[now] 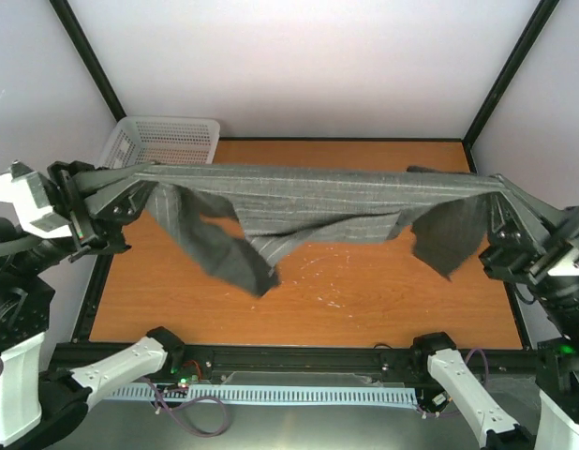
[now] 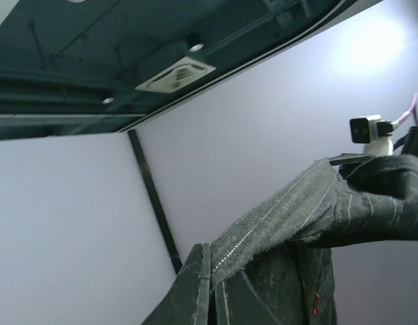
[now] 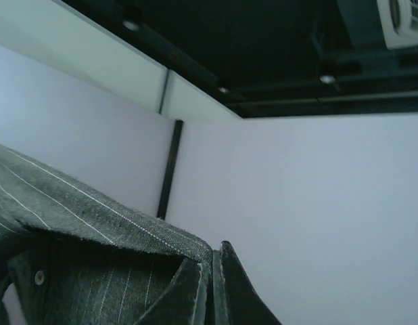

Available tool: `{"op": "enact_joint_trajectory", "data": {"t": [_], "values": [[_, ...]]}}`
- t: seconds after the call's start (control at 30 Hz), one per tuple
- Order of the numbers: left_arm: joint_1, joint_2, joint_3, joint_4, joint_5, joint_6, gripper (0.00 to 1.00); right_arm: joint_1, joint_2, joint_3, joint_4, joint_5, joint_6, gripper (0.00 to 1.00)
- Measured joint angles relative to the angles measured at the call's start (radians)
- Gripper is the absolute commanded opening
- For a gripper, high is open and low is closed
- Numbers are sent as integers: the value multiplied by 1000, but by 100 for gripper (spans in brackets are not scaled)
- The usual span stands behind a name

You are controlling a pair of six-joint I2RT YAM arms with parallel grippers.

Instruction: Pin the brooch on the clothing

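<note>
The clothing point(image 1: 308, 202), a dark pinstriped jacket, hangs stretched in the air across the table between both grippers, with its sleeves drooping toward the wood. At the left end, my left gripper point(image 1: 128, 190) is shut on its edge. The left wrist view shows the jaws point(image 2: 212, 264) pinching a stitched hem point(image 2: 276, 220), with the tiny red brooch point(image 2: 315, 303) below. At the right end, my right gripper point(image 1: 498, 202) is also shut on the fabric. Its fingers point(image 3: 212, 264) clamp the hem point(image 3: 80, 203), and a white button point(image 3: 39, 277) shows beneath. The brooch is on the clothing.
A white perforated basket point(image 1: 168, 141) stands at the back left corner of the orange table point(image 1: 383, 300). Black frame posts rise at both back corners. Pale walls enclose the space. A small white camera point(image 2: 366, 128) shows beyond the jacket.
</note>
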Motion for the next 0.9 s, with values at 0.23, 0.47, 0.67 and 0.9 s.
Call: {"op": "enact_joint_trajectory", "data": {"t": [0.23, 0.47, 0.67, 0.9], "values": [[-1, 47, 19, 20, -69, -39, 1, 0, 24, 35, 62, -10, -4, 3], [16, 327, -38, 79, -562, -22, 1, 0, 190, -233, 236, 304, -46, 3], [198, 796, -31, 97, -645, -69, 36, 10, 530, -430, 416, 527, -108, 41], [319, 1419, 441, -140, -812, -88, 98, -24, 1108, -127, 269, 717, -124, 88]]}}
